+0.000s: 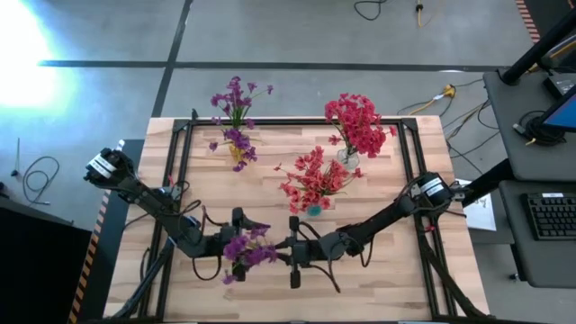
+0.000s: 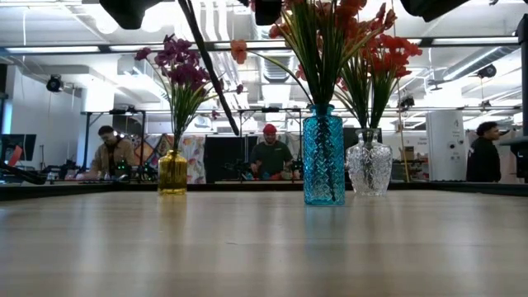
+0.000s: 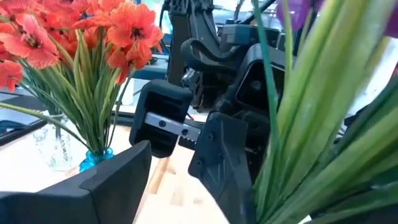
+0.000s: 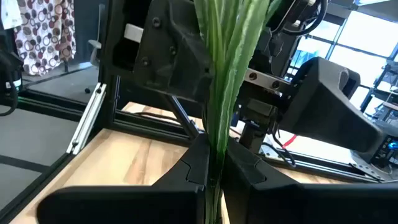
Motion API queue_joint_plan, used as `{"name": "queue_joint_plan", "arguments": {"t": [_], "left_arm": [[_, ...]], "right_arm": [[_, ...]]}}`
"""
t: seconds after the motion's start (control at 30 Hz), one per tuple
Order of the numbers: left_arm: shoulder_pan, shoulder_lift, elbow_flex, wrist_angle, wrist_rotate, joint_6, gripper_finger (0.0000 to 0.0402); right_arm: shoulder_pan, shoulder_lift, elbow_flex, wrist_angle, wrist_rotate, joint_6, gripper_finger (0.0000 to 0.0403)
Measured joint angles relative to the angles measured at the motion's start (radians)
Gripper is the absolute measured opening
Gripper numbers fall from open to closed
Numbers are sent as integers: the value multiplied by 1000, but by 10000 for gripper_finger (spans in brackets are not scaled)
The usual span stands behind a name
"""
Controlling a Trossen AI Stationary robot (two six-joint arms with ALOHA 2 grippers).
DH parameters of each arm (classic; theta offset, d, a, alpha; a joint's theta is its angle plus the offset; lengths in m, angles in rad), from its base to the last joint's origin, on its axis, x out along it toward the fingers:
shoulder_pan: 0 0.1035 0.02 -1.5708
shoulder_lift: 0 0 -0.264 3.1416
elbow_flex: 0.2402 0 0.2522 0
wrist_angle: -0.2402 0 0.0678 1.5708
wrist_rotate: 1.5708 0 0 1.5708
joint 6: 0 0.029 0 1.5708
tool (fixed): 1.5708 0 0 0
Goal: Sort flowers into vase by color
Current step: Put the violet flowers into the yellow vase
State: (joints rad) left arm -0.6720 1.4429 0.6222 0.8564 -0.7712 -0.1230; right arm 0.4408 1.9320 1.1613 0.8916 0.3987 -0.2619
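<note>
three vases stand on the table [image 1: 396,270]: a yellow vase [image 2: 172,173] with purple flowers [image 1: 236,99], a blue vase [image 2: 322,157] and a clear vase [image 2: 369,167], each with red flowers [image 1: 358,121]. a fourth purple sprig [image 1: 247,251] hangs mid-table, pinched at its stems by the right gripper [image 1: 297,251]; the left gripper [image 1: 236,243] is spread beside it.

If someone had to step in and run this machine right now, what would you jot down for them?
Right gripper: shut on the green stems of a purple sprig, held above the near middle of the table.
Left gripper: open, right beside that sprig, not gripping it.
Done: purple flowers stand in the yellow vase; red flowers fill the blue vase and the clear vase.
Left: get the held purple sprig into the yellow vase, at the far left.
</note>
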Motion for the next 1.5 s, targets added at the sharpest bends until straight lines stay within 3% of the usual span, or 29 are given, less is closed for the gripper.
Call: {"name": "queue_joint_plan", "arguments": {"t": [0.2,0.47,0.7,0.93,1.5], "left_arm": [[-2,0,1,-3,3,10,304],[-2,0,0,-5,3,10,197],[-2,0,0,-26,-5,10,97],[-2,0,-1,-32,-10,10,17],[-2,-4,-2,-63,-11,-19,2]], "right_arm": [[-1,0,2,1,2,0,18],[-3,1,2,2,32,46,27],[-3,2,2,1,33,59,79],[-3,2,7,3,104,105,146],[24,-12,7,-36,152,144,233]]}}
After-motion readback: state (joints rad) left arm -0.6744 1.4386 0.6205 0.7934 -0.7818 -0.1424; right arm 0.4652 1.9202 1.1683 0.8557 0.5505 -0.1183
